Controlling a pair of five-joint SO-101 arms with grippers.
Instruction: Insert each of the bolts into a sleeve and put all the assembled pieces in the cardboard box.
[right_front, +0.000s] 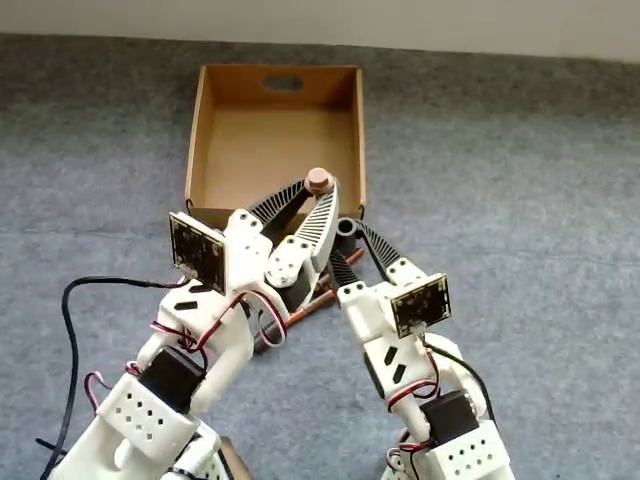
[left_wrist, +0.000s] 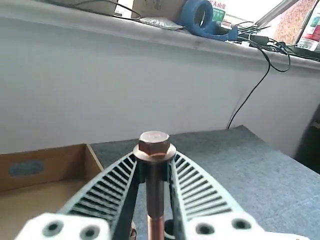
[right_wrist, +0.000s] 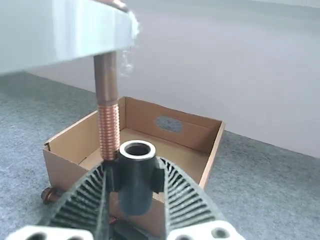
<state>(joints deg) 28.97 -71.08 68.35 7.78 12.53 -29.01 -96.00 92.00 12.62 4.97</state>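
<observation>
Over the near wall of the cardboard box (right_front: 200, 130), the left end effector (right_front: 320, 192) is clamping a copper-coloured bolt (right_front: 319, 180) upright by its plain shank under the flanged hex head. The right end effector (right_wrist: 136, 167) is gripping a dark, thick-walled sleeve (right_wrist: 136, 190) by its sides, bore facing up, with the threaded tip hanging just beside the mouth, not in it. Both are looking rigid and smooth, the bolt probably dense and liable to slip, so the plain shank and the sleeve's outer wall are serving as sensible holds.
</observation>
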